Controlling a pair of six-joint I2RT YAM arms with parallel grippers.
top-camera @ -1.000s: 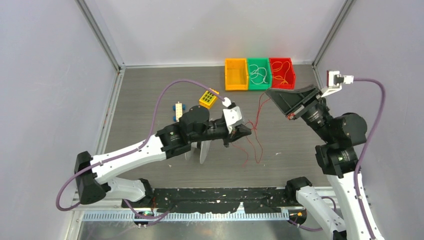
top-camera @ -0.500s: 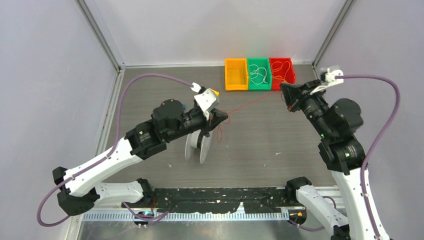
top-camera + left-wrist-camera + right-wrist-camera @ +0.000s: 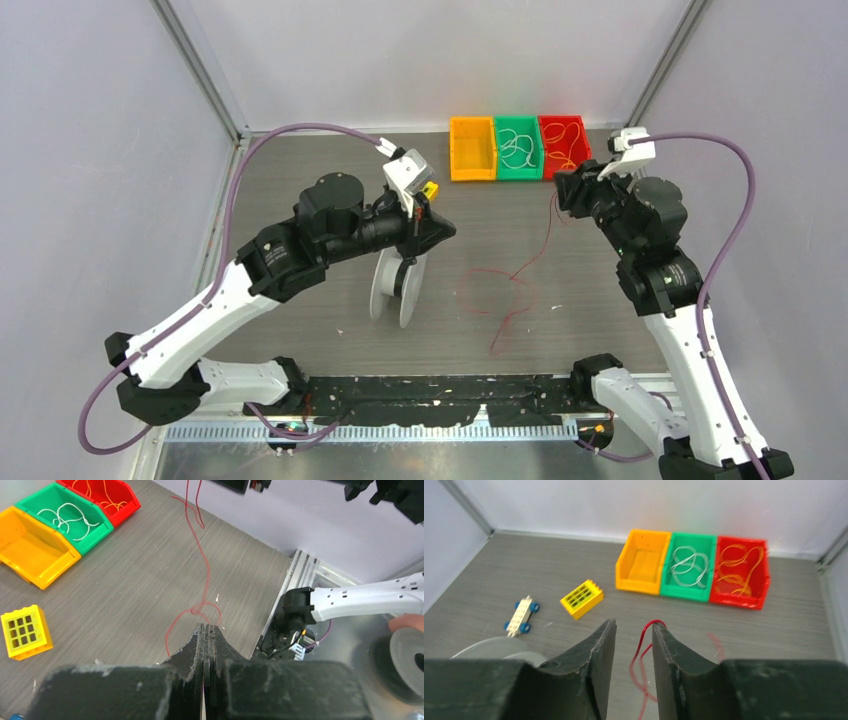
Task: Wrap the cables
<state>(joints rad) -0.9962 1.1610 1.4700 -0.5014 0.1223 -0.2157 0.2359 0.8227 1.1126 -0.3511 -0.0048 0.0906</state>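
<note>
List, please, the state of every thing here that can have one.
Wire: loose, partly on the table, one end lifted.
Left gripper: shut, holding nothing.
Right gripper: open, wire hanging in its gap.
Spool: standing on edge.
Orange bin: empty.
Green bin: holds pale wires.
Red bin: holds orange wires.

— What does the cable [image 3: 505,322] look like?
— Thread-thin, dark red, slack, lying in uneven curves.
— Where is it?
— Its upper end hangs at the right tool [image 3: 634,625], by one fingertip. It slopes down to the desk [image 3: 300,200], makes a loose loop mid-desk and trails toward the near edge.
</note>
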